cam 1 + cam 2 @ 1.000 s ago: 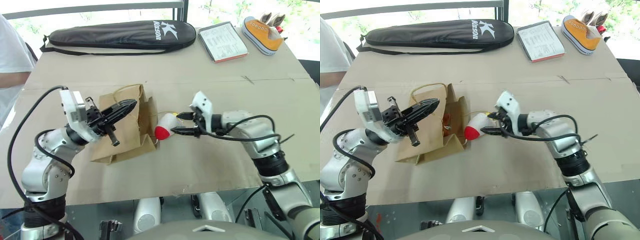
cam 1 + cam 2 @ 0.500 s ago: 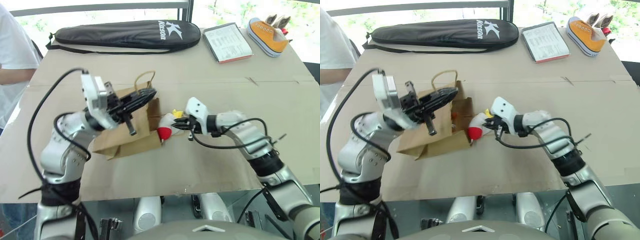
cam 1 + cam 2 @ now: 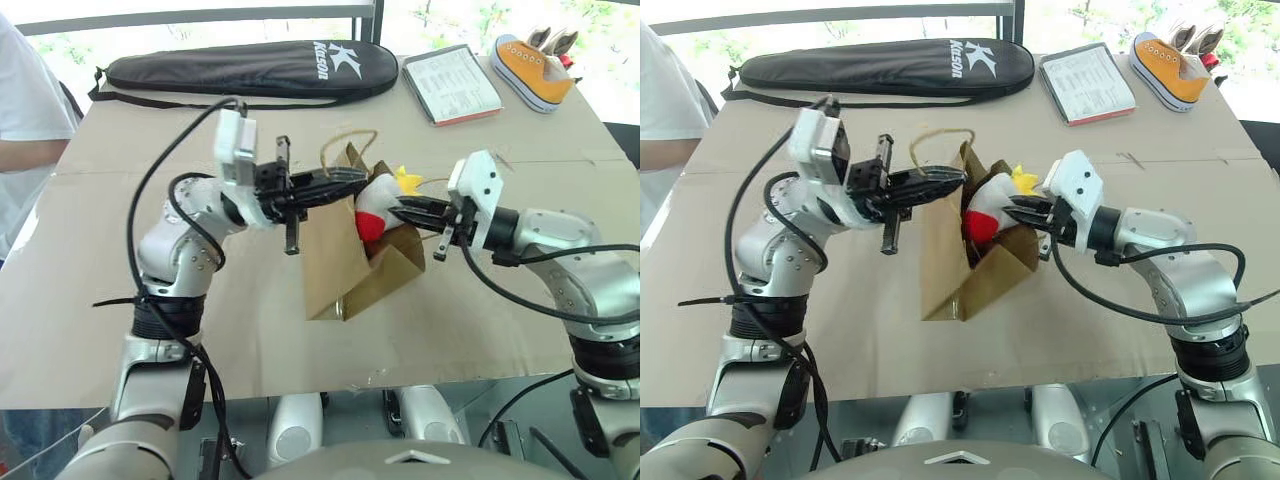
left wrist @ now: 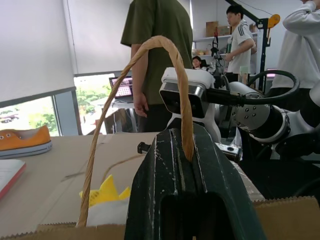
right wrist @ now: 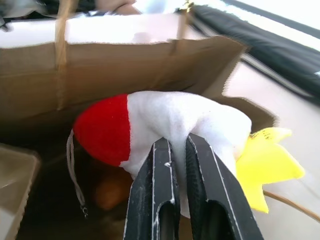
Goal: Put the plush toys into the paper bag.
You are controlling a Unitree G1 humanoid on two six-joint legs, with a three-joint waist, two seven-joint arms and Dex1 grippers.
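On our left, the left gripper (image 3: 345, 178) has its fingers clenched on a cord handle (image 4: 165, 47) of the paper bag (image 3: 345, 265). A second ago the bag sat slumped on the tabletop (image 3: 300, 350); now we have it hoisted up by that handle, standing near the middle of the tabletop with its mouth turned toward our right arm.

At the mouth, the white plush toy (image 3: 378, 205), red end first and yellow tuft trailing, has come up off the tabletop and now sits partly inside the opening. Deeper in the bag, the right wrist view shows something orange-brown (image 5: 107, 187), probably the other toy.

On our right, the right gripper (image 3: 415, 208), half open a second ago, now has its fingers pinched on the white toy's body. We judge the task nearly done: push the toy in and let go.
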